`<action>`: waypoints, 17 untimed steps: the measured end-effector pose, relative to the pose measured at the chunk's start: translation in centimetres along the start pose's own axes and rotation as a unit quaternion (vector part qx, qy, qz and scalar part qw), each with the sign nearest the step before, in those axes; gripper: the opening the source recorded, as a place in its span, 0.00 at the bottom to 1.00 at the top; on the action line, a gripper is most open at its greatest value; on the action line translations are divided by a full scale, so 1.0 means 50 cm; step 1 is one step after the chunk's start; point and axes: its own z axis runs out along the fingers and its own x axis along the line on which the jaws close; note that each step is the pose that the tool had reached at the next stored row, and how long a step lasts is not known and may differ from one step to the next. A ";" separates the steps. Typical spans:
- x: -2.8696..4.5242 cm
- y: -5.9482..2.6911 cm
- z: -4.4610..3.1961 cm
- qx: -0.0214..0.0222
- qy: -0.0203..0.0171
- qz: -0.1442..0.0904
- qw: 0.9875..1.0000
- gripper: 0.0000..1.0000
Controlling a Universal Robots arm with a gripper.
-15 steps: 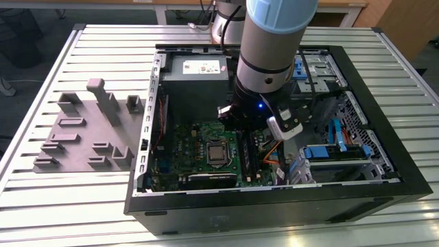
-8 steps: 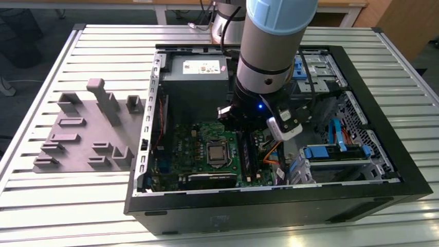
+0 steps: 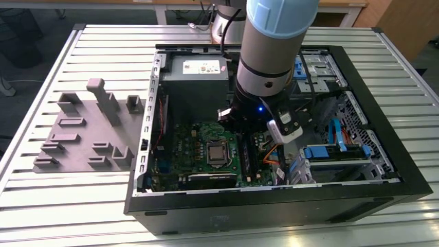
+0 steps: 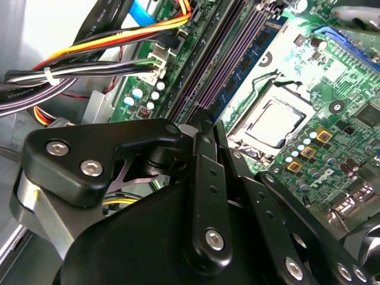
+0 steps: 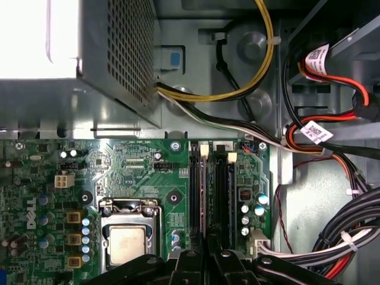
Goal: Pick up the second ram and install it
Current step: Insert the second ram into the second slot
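Note:
In both wrist views, the second ram [image 4: 252, 56], a thin blue stick with black chips, stands on edge in the black memory slots [image 5: 221, 190] beside the processor socket. Its narrow top edge [image 5: 204, 190] runs straight under my fingertips. My gripper [image 4: 200, 122] [image 5: 205, 237] is down around the middle of that stick, with the black fingers [image 4: 209, 178] closed together across its edge. In the exterior view the gripper [image 3: 241, 136] reaches into the open computer case, low over the motherboard.
A grey fixture tray [image 3: 86, 128] lies on the table at the exterior view's left, outside the case. The power supply [image 3: 195, 69] fills the far end. Cable bundles [image 4: 119, 44] and the drive cage [image 3: 332, 152] crowd the side of the slots away from the processor socket [image 5: 127, 243].

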 end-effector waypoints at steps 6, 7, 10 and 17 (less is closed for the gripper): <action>0.000 -0.003 0.003 0.000 0.000 0.002 1.000 0.14; 0.000 -0.004 0.004 0.000 0.000 0.002 1.000 0.14; 0.000 -0.005 0.006 0.000 0.000 0.004 1.000 0.14; 0.000 -0.006 0.010 0.000 0.000 0.005 1.000 0.14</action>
